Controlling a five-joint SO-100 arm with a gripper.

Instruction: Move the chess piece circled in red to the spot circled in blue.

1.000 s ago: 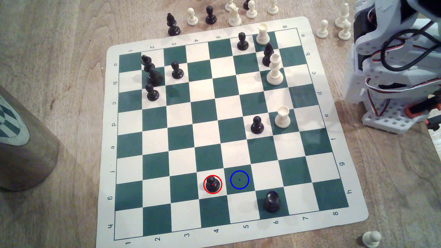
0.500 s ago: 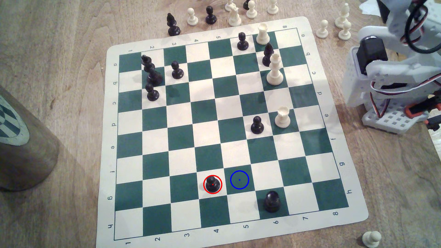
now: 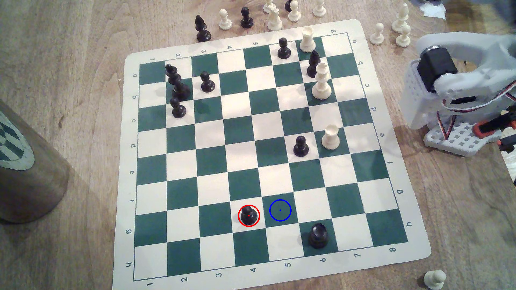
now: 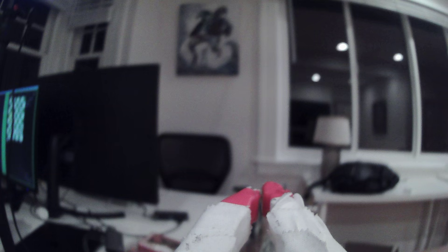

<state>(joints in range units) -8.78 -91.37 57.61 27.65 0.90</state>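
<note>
Black pawn in the red ring, arm off the board's edge

The pawn (image 3: 248, 216) stands upright on a cream square near the board's (image 3: 360, 28) near edge, touching nothing; the blue-ringed green square (image 3: 280, 210) just beside it on the exterior view's right is bare, the black rook (image 3: 318, 236) one row nearer. The red-tipped fingers (image 4: 244, 196) are together, pointing into the room, holding nothing.

The chess piece (image 3: 248, 216), a glossy black pawn, stands upright on a red-ringed cream square; the spot (image 3: 280, 210), the blue-ringed green square just beside it, lies bare.
</note>
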